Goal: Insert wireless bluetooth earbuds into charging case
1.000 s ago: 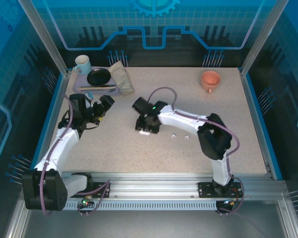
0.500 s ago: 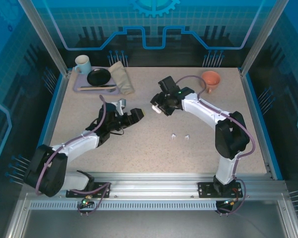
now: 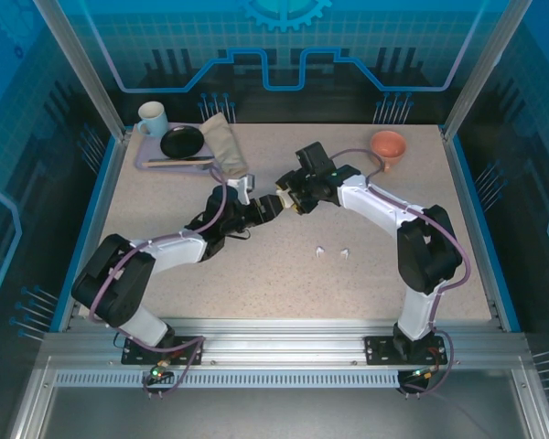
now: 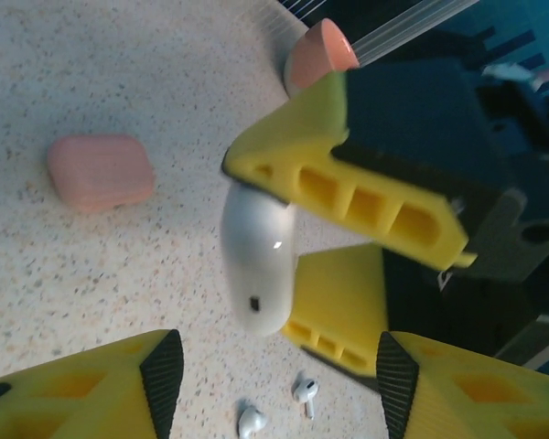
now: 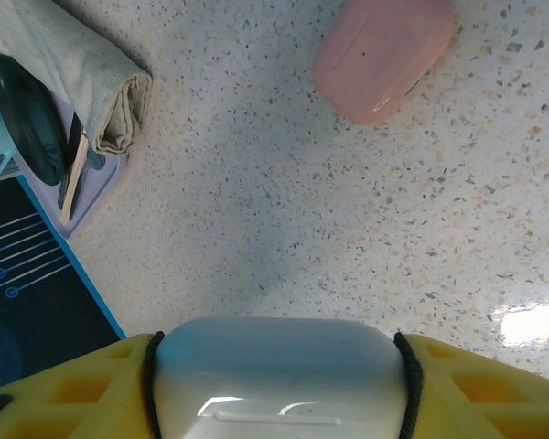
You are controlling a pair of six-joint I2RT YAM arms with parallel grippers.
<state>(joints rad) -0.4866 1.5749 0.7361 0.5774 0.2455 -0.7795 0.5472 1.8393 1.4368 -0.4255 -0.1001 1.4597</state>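
Since half a second ago your left arm has swung farther in toward mid-table, so the left gripper [image 3: 266,208] now sits nose to nose with the right gripper [image 3: 290,199], which has hardly shifted. Your right fingers [image 4: 293,137] are clamped on the white case [image 4: 256,265] and hold it clear of the table [image 3: 256,283]. Your left fingers [image 4: 91,402] stand apart with nothing between them. The white case hangs just ahead of their tips, and you cannot tell whether it touches either. Two white buds [image 3: 320,251] lie loose on the table, near each other, on the near side of both grippers. The pink case [image 5: 384,55] lies shut on the table, apart from the buds. The cup [image 3: 388,146] stands at the far right and the tray [image 3: 156,165] at the far left.
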